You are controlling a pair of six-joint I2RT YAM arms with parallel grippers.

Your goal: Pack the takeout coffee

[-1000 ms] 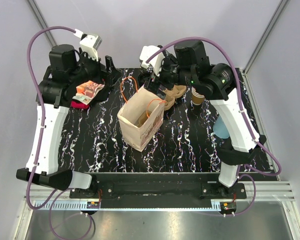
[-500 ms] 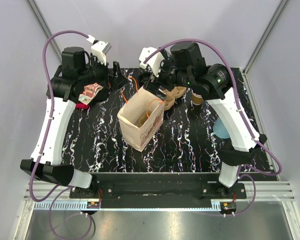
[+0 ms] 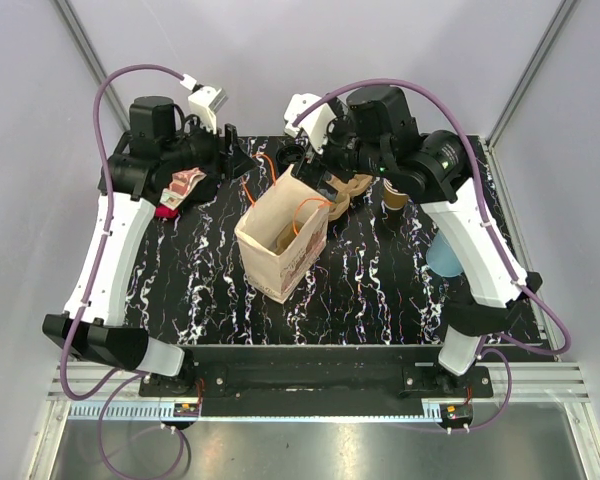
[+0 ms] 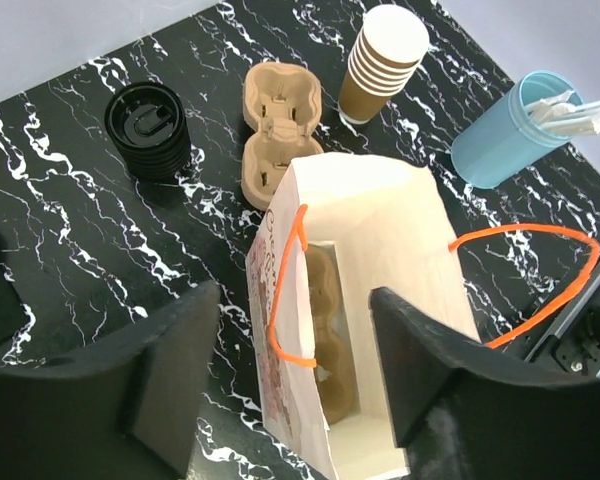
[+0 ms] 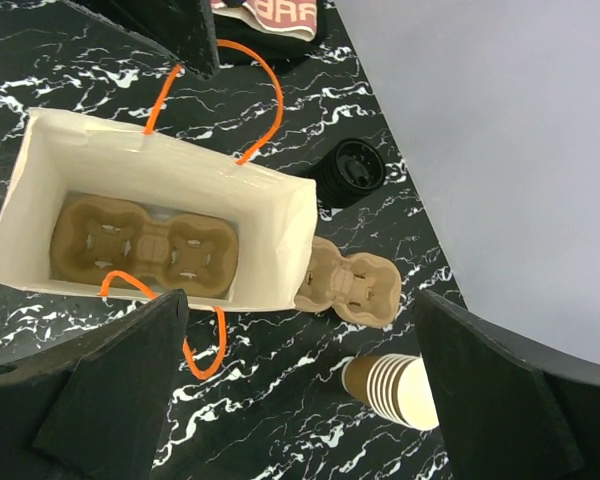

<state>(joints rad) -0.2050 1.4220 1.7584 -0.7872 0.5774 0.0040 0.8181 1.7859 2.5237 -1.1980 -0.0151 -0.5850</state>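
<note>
Inside white paper bag [image 5: 180, 170], moulded-pulp tray [image 5: 145, 247]

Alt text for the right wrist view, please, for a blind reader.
Looking down into an open white paper bag with orange handles, a cardboard cup carrier at its bottom. Beside it sit a second carrier, black lids and stacked paper cups; wide-open fingers frame the view.

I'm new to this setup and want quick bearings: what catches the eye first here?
A white paper bag with orange loop handles stands open mid-table, a brown moulded-pulp cup carrier lying flat at its bottom. Beyond it on the black marbled tabletop sit a second such carrier, a stack of round black plastic lids and a stack of lidless brown paper cups.
</note>
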